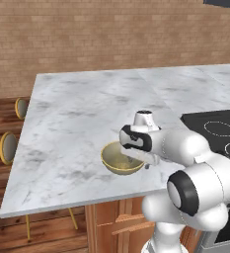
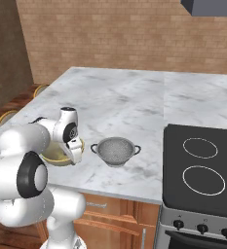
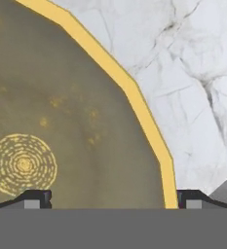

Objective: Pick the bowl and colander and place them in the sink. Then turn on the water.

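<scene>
The yellow-tan bowl (image 1: pixel 115 159) (image 2: pixel 55 156) (image 3: pixel 61 121) sits near the front edge of the marble counter (image 1: pixel 77 113). My gripper (image 1: pixel 134 161) (image 2: pixel 74 151) (image 3: pixel 114 199) is open and low over the bowl's right side. In the hand view the golden rim runs between the two fingertips (image 3: pixel 37 198), one inside the bowl and one outside. Nothing is held. The grey colander (image 2: pixel 115 151) with two loop handles stands upright on the counter just right of the bowl. The sink is out of view.
A black stovetop (image 1: pixel 220 129) (image 2: pixel 202 165) with ring marks lies to the right of the counter. Two round stools (image 1: pixel 8 147) stand beyond the counter's left edge. A brick wall (image 2: pixel 115 34) runs behind.
</scene>
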Tool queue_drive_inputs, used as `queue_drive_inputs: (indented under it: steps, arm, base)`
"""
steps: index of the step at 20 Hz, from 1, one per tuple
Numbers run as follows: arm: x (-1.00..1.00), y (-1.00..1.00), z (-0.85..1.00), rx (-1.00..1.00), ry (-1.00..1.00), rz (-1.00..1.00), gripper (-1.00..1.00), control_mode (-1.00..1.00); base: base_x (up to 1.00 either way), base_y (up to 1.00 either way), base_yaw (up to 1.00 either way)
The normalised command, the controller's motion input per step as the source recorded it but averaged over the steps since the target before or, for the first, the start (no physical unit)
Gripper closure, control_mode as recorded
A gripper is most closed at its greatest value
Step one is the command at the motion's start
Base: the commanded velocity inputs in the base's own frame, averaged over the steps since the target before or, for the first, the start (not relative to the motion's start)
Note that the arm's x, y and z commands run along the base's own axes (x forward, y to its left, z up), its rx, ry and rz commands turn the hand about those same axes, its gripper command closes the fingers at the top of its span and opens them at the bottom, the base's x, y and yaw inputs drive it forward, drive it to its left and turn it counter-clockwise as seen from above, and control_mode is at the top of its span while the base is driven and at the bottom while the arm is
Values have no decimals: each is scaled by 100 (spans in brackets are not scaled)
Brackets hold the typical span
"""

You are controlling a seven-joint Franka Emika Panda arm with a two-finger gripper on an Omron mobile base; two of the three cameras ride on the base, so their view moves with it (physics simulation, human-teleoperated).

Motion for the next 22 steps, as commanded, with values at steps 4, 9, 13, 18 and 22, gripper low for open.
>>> queue_drive_inputs:
  steps: [4, 9, 13, 18, 22]
  arm:
    - [0, 0, -9, 0, 0, -6, 100, -100]
    - [0, 0, 0, 0, 0, -3, 100, -100]
    - [0, 0, 0, 0, 0, -1, 100, -100]
    - [0, 1, 0, 0, -1, 0, 100, -100]
    - [-7, 11, 61, 4, -8, 0, 100, -100]
  base:
    - [0, 0, 0]
    - [0, 0, 0]
    - [0, 0, 0]
    - [0, 0, 0]
    - [0, 0, 0]
